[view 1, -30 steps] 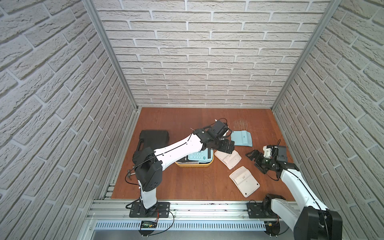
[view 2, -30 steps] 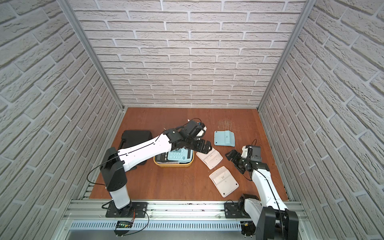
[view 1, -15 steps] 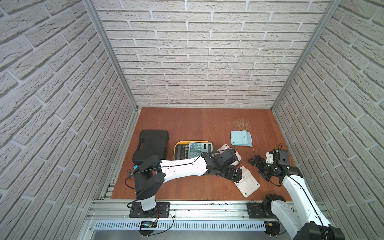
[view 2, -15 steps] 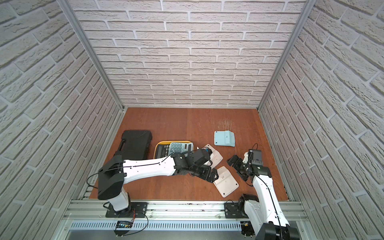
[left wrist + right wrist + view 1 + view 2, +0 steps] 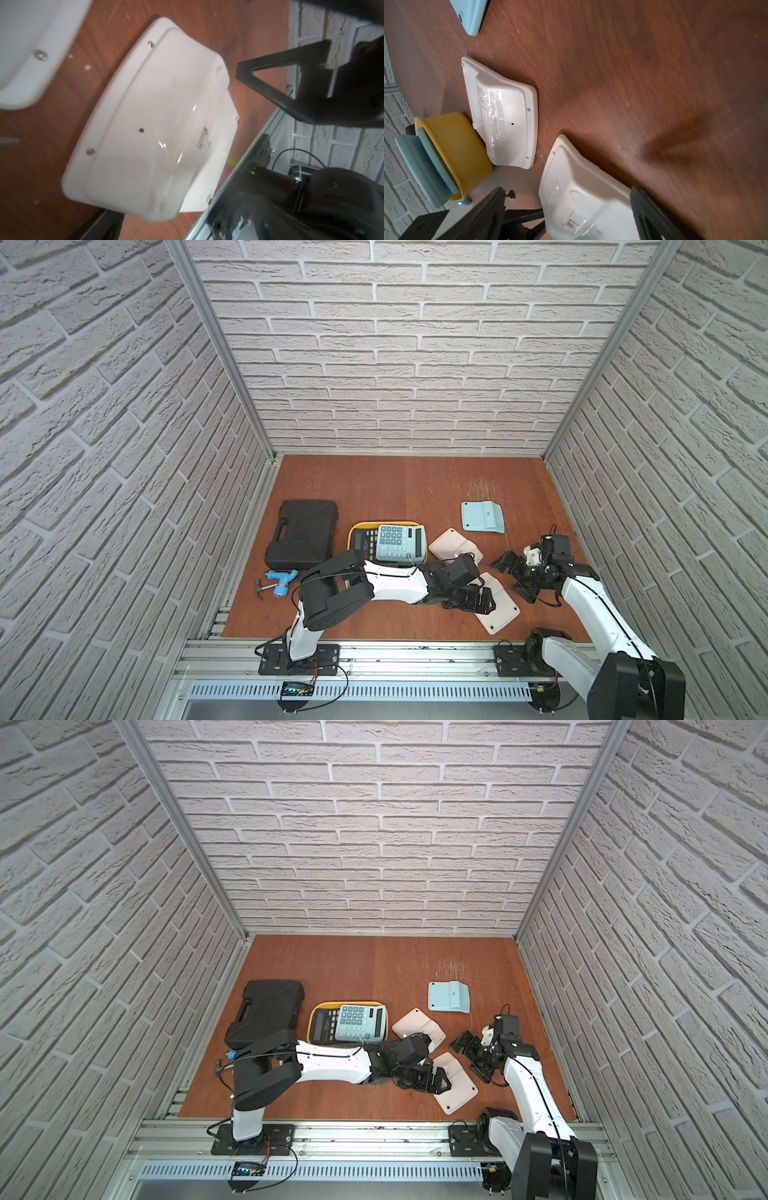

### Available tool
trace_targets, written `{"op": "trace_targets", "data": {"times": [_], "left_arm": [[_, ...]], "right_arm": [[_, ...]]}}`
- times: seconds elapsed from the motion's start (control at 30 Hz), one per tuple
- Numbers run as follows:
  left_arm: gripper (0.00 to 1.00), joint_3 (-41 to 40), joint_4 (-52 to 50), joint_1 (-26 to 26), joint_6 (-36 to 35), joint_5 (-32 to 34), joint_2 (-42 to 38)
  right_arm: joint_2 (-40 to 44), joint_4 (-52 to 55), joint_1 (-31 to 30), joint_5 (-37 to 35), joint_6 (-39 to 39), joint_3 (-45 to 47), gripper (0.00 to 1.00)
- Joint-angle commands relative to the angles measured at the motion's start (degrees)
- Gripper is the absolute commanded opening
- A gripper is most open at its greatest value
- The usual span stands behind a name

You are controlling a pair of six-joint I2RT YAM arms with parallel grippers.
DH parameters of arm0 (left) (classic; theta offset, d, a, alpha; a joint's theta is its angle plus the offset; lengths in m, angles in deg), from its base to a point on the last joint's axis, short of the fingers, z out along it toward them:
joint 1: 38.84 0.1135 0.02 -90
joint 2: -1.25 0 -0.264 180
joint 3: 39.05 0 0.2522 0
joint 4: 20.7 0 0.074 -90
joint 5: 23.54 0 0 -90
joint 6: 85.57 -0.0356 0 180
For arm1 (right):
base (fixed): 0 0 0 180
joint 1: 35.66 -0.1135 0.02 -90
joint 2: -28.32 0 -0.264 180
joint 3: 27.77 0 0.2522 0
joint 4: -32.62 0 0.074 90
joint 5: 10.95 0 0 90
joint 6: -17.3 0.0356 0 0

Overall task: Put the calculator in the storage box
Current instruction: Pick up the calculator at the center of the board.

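Note:
The yellow storage box point(image 5: 365, 524) stands mid-table. It holds a black calculator point(image 5: 365, 540) with a teal calculator point(image 5: 400, 542) lying across it and over the rim. A pale pink calculator point(image 5: 453, 545) lies face down right of the box. A second pale calculator point(image 5: 500, 610) lies face down nearer the front. A light blue calculator point(image 5: 482, 516) lies face down farther back. My left gripper point(image 5: 478, 599) hangs open, low over the front pale calculator point(image 5: 155, 124). My right gripper point(image 5: 515, 577) is open beside its far right edge, and its fingers point(image 5: 652, 216) frame that calculator's end.
A black hard case point(image 5: 303, 531) lies left of the box, with a blue-handled hammer point(image 5: 276, 583) in front of it. Brick walls close in three sides. The aluminium rail point(image 5: 415, 649) with both arm bases runs along the front edge.
My left arm has swung from over the storage box toward the front, down over the front pale calculator, uncovering the box. The right gripper has drawn slightly nearer the front.

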Motion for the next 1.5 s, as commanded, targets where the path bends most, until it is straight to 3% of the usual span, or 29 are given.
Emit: {"op": "trace_targets", "data": {"times": [0.0,0.37,0.77,0.97,1.27,1.37,1.47], "left_arm": [[0.98,-0.40,3.96,0.83,2.70,0.37,3.17],[0.98,4.15,3.40,7.71,1.25,2.77,7.69],[0.99,8.23,2.27,10.92,-0.69,0.74,9.95],[0.98,1.84,0.81,10.84,-0.97,3.00,4.71],[0.98,-0.21,3.25,6.05,2.12,1.24,6.19],[0.93,-0.50,5.35,6.03,3.14,0.67,6.73],[0.78,0.61,4.59,6.61,2.80,1.28,6.89]], "right_arm": [[-1.36,-1.34,0.12,1.07,-1.64,0.13,0.97],[-1.97,-2.34,0.21,-6.89,0.57,1.08,0.97],[-6.13,-6.94,0.65,0.04,0.50,3.00,0.96],[-6.18,-7.76,1.52,0.81,-0.20,4.06,0.96],[-5.63,-8.14,1.79,1.02,-0.20,5.88,0.96],[-5.63,-8.61,1.79,2.04,-0.54,6.36,0.96],[-5.97,-9.37,1.79,4.53,-1.07,6.29,0.96]]}}
